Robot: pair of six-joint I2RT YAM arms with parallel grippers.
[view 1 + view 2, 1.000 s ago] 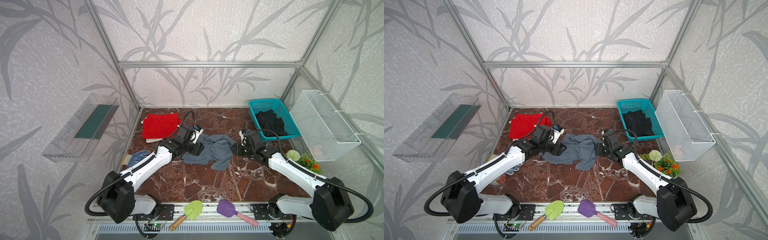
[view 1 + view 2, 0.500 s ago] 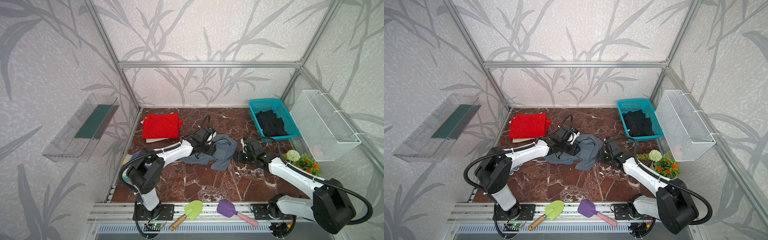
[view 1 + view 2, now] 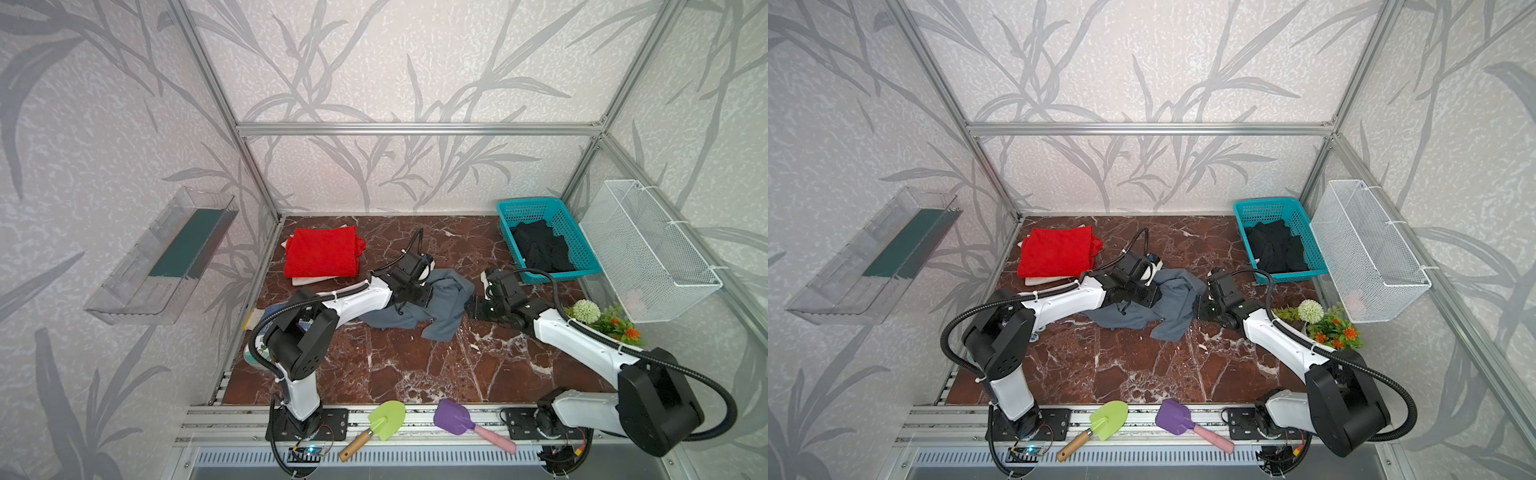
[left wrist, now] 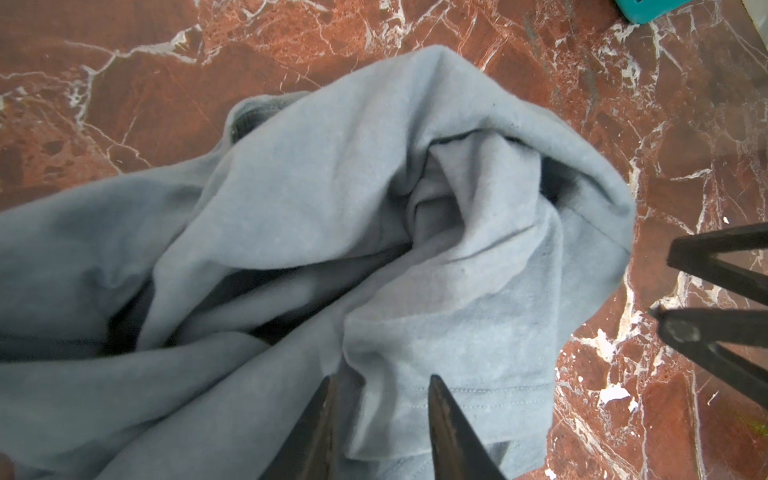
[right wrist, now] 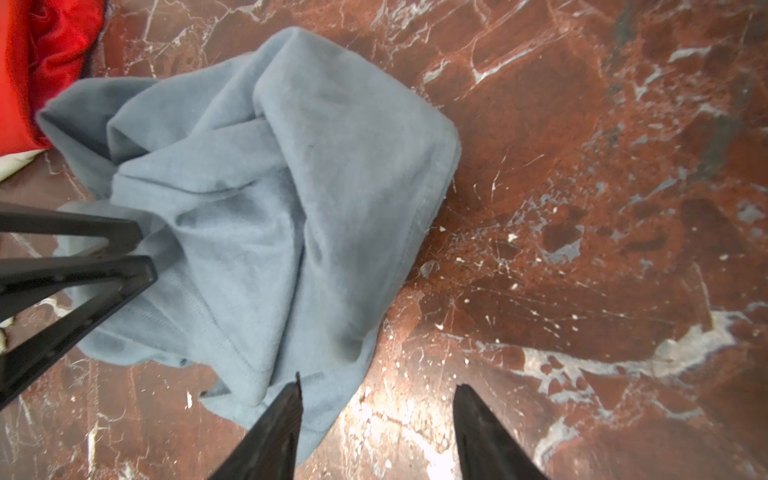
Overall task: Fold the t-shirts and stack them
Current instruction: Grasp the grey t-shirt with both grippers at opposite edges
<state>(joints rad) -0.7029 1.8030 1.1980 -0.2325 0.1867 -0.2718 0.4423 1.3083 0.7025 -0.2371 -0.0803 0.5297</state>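
A slate grey-blue t-shirt (image 3: 432, 305) (image 3: 1160, 307) lies crumpled in the middle of the marble floor. My left gripper (image 4: 381, 378) (image 3: 420, 297) rests on it, jaws a little apart with a fold of the hem (image 4: 386, 399) between them, not visibly pinched. My right gripper (image 5: 376, 384) (image 3: 473, 309) stands open at the shirt's right edge, one fingertip (image 5: 291, 399) over the cloth, the other above bare floor. A folded red t-shirt (image 3: 322, 251) lies at the back left. A black t-shirt (image 3: 540, 249) fills the teal basket (image 3: 530, 203).
A white wire basket (image 3: 648, 249) hangs on the right wall, artificial flowers (image 3: 602, 320) below it. A clear shelf (image 3: 166, 253) sticks out of the left wall. Green (image 3: 384, 419) and purple (image 3: 455, 415) trowels lie on the front rail. White cloth (image 3: 307, 280) shows under the red t-shirt.
My left gripper moved right onto the grey-blue t-shirt and its jaws narrowed around a fold. The right gripper shifted slightly forward and stayed open.
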